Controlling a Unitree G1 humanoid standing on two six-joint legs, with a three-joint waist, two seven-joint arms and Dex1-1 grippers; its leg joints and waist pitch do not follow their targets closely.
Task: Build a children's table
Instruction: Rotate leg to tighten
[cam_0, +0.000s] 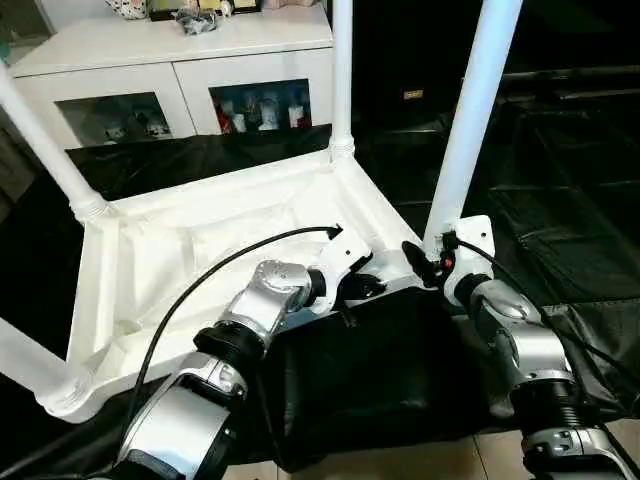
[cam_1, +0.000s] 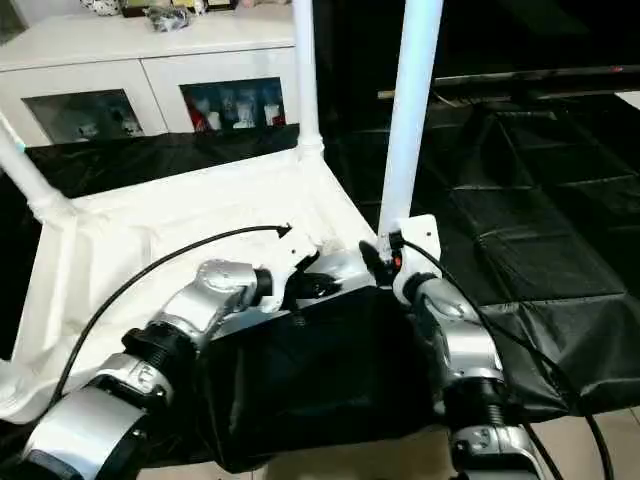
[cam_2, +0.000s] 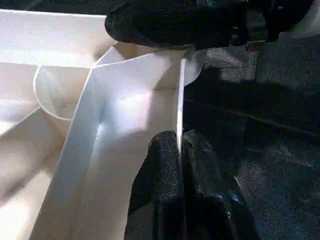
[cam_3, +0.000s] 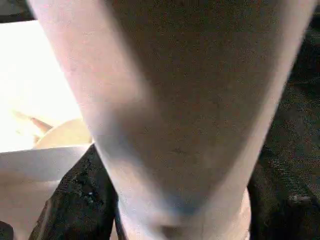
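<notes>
The children's table lies upside down on the black cloth, its ribbed underside (cam_0: 200, 260) facing up. Legs stand in the far-left (cam_0: 40, 140), far-right (cam_0: 342, 70) and near-left (cam_0: 20, 365) corner sockets. At the near-right corner a fourth leg (cam_0: 470, 110) rises, with my right gripper (cam_0: 430, 262) shut around its base. In the right wrist view that leg (cam_3: 175, 100) sits between black fingers (cam_3: 75, 200). My left gripper (cam_0: 365, 285) is shut on the tabletop's near rim beside that corner. In the left wrist view its fingers (cam_2: 165, 165) pinch the thin rim wall (cam_2: 180, 95).
A white glass-door cabinet (cam_0: 150, 70) stands behind the work. The big black-draped table (cam_0: 560, 200) extends to the right, and its cloth hangs over the near edge above floor tiles (cam_0: 400, 465). Black cables (cam_0: 220, 265) run along both forearms.
</notes>
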